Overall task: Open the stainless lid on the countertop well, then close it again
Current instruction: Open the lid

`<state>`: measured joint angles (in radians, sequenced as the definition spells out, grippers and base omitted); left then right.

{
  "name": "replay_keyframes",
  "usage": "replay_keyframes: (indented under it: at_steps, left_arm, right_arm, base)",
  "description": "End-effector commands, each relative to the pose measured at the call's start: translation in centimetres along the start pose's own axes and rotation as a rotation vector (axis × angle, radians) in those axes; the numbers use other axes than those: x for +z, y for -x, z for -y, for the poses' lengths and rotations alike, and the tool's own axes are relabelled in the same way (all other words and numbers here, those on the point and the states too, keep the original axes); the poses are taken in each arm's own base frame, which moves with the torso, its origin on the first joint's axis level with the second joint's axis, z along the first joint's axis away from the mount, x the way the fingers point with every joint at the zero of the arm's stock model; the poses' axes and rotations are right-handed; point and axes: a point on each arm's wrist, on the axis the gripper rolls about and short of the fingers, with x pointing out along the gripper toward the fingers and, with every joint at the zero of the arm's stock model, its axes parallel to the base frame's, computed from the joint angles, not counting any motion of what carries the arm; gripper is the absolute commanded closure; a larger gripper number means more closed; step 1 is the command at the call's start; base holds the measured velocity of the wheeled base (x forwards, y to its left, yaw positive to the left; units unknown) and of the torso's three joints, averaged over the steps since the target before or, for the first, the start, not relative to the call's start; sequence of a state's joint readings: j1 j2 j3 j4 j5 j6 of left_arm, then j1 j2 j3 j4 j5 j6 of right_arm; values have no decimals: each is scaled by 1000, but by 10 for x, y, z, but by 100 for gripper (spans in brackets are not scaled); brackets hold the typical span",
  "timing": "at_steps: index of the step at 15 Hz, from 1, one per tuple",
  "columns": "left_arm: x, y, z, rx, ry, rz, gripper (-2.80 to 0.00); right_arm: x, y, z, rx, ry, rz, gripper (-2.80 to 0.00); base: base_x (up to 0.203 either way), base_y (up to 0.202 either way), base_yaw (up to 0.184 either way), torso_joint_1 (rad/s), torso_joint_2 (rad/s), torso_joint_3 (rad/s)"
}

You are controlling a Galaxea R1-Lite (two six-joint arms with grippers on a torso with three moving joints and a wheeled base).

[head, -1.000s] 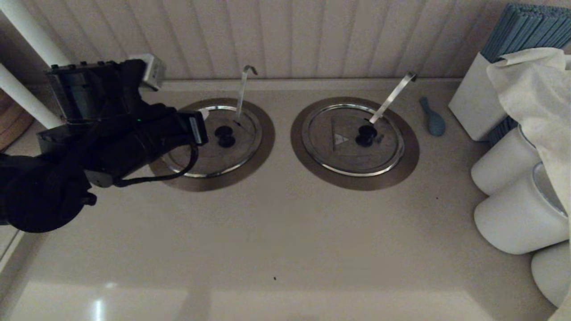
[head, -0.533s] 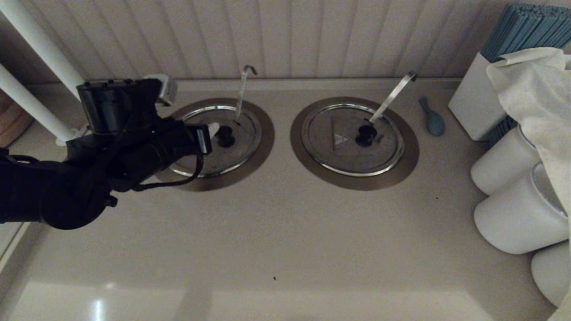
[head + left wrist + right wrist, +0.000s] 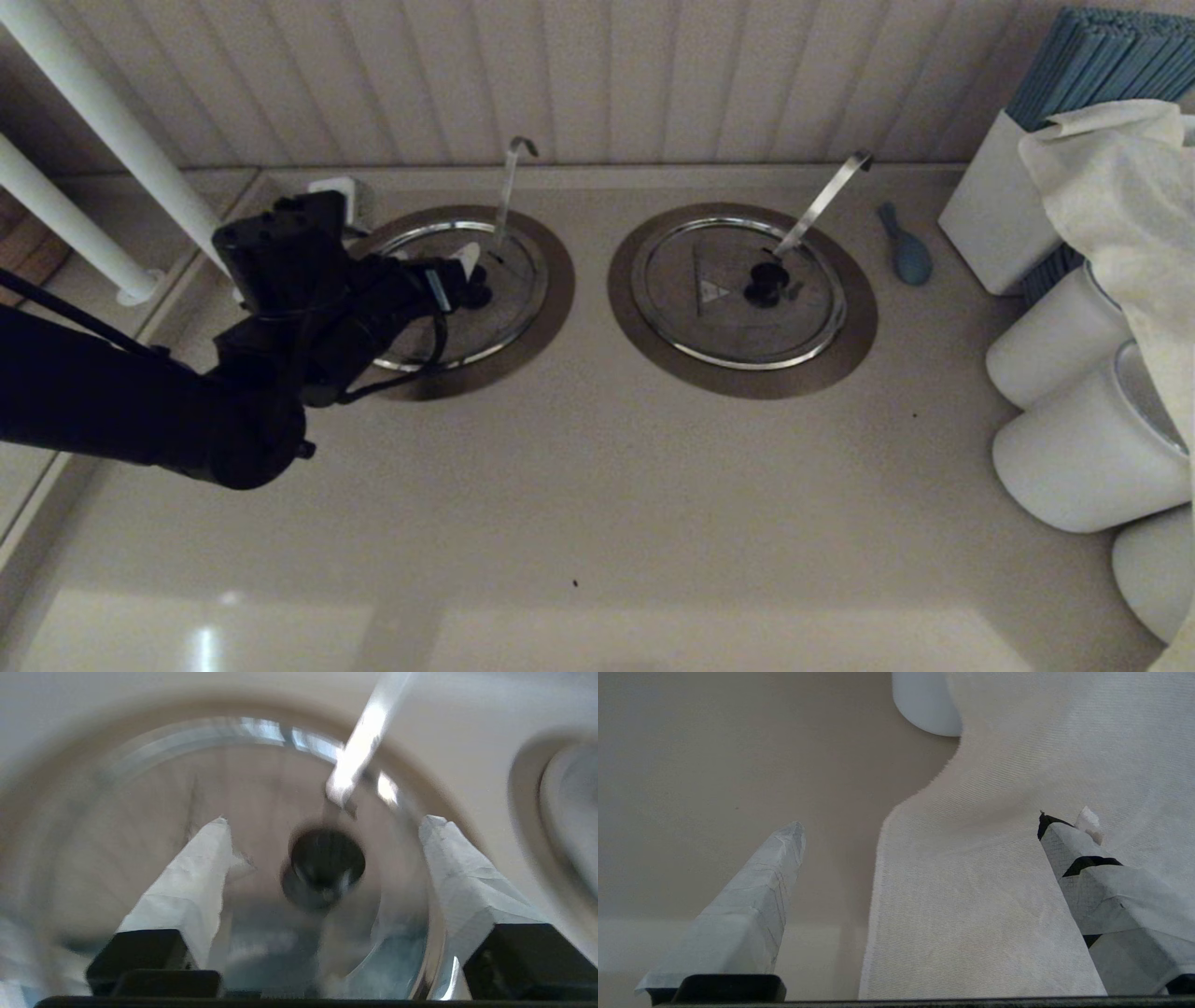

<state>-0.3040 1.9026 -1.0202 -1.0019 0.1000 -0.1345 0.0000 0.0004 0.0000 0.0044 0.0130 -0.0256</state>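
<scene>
Sitting flat in the countertop well, the stainless lid is showing its black knob. Left gripper is straddling the knob, fingers spread wide, gripping nothing. Right gripper is hanging agape beside a white cloth.

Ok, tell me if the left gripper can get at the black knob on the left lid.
Probably yes: the left gripper is open, the black knob sits between its fingers, and nothing blocks it.

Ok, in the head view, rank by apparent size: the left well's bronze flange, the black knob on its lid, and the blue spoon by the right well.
1. Bronze flange, largest by far.
2. Blue spoon.
3. Black knob, smallest, though the left gripper partly hides it.
</scene>
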Motion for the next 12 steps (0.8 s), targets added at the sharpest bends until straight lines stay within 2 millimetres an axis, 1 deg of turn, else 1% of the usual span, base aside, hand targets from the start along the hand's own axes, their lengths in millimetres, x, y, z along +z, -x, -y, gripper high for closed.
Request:
replay_keyframes:
  at_steps: [1, 4, 7, 10, 12]
  left_arm:
    - [-19, -9, -2, 7, -3, -38, -280]
    - [-28, -20, -2, 6, -2, -44, -280]
    - [-31, -24, -1, 2, -3, -48, -280]
    - [-42, -28, -1, 8, -8, -71, -280]
    - [-42, -33, -2, 23, -9, -57, -280]
  right_arm:
    - [0, 0, 0, 1, 0, -1, -280]
    - [0, 0, 0, 1, 0, -1, -280]
    - [0, 0, 0, 1, 1, 0, -280]
    - [0, 0, 0, 1, 1, 0, -280]
    - [0, 0, 0, 1, 0, -1, -280]
  base:
    - [0, 0, 0, 0, 0, 0]
    - [0, 0, 0, 0, 0, 0]
    - [0, 0, 0, 0, 0, 0]
    - [0, 0, 0, 0, 0, 0]
    - [0, 0, 0, 0, 0, 0]
